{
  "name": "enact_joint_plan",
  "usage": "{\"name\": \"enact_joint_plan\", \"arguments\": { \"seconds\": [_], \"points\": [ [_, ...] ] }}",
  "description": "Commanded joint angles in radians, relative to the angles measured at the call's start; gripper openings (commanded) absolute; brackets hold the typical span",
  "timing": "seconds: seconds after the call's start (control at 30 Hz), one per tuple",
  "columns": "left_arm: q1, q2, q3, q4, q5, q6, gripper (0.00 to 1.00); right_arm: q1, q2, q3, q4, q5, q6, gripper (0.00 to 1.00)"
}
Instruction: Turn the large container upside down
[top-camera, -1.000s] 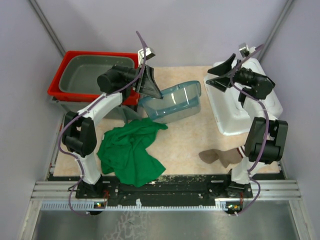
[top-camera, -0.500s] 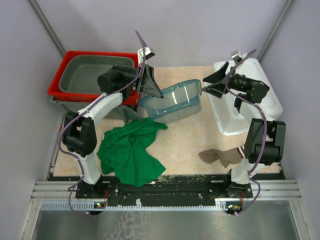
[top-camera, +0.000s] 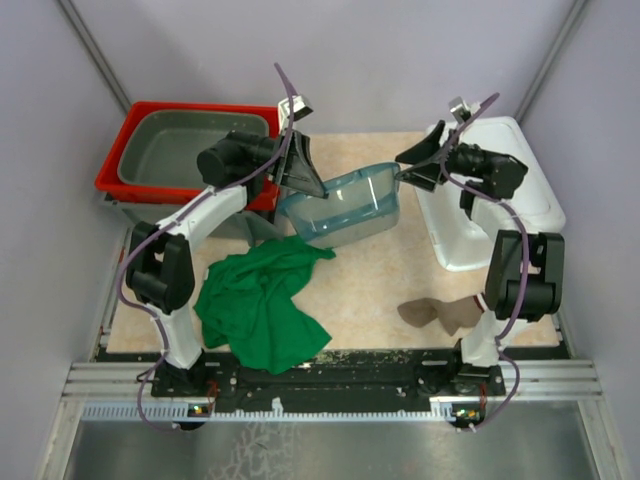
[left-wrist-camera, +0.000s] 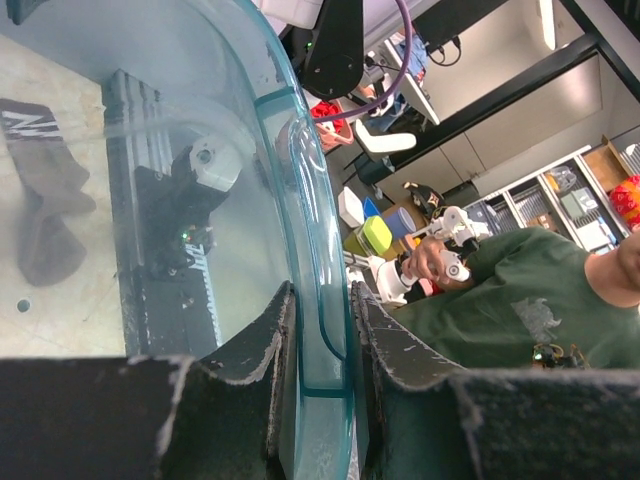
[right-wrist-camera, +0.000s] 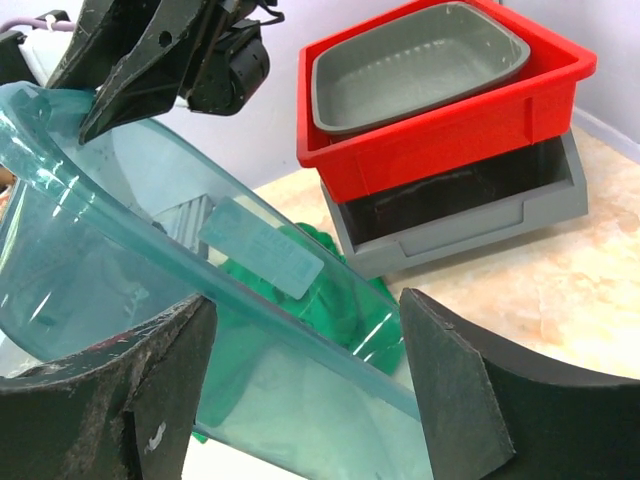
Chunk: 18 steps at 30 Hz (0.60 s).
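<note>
The large container (top-camera: 345, 205) is a clear blue-tinted plastic tub, tilted and lifted off the table at the middle back. My left gripper (top-camera: 308, 183) is shut on its left rim; in the left wrist view the rim (left-wrist-camera: 318, 250) runs between the two pads. My right gripper (top-camera: 408, 170) is open, its fingers straddling the tub's right rim. In the right wrist view the tub wall (right-wrist-camera: 250, 330) fills the gap between the spread fingers, which stand apart from it.
A red bin (top-camera: 118, 165) holding a grey tub (top-camera: 185, 145) stands on a grey tray at back left. A green cloth (top-camera: 262, 300) lies front left. A white tub (top-camera: 480, 215) sits at the right. A brown cloth (top-camera: 440, 314) lies front right.
My right gripper has moved left from over the white tub to the blue container's right rim. The container has tilted a little. The left gripper keeps its hold.
</note>
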Motion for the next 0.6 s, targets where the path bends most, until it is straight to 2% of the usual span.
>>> {"name": "enact_joint_plan", "arguments": {
  "seconds": [0.0, 0.07, 0.2, 0.37, 0.57],
  "points": [
    [-0.015, 0.009, 0.041, 0.263, -0.071, -0.131, 0.0, 0.044, 0.003, 0.034, 0.209, -0.015, -0.007, 0.71],
    [-0.015, 0.014, 0.046, 0.263, -0.075, -0.131, 0.0, 0.046, -0.008, 0.014, 0.206, -0.019, -0.012, 0.61],
    [-0.015, 0.03, 0.06, 0.257, -0.075, -0.132, 0.0, 0.046, -0.026, -0.014, 0.201, -0.021, -0.03, 0.28],
    [-0.013, 0.051, 0.079, 0.219, -0.072, -0.109, 0.0, 0.045, -0.042, -0.034, 0.188, -0.021, -0.051, 0.0],
    [-0.002, 0.062, 0.085, 0.174, -0.071, -0.073, 0.0, 0.045, -0.083, -0.063, 0.164, -0.018, -0.069, 0.0]
  ]
}}
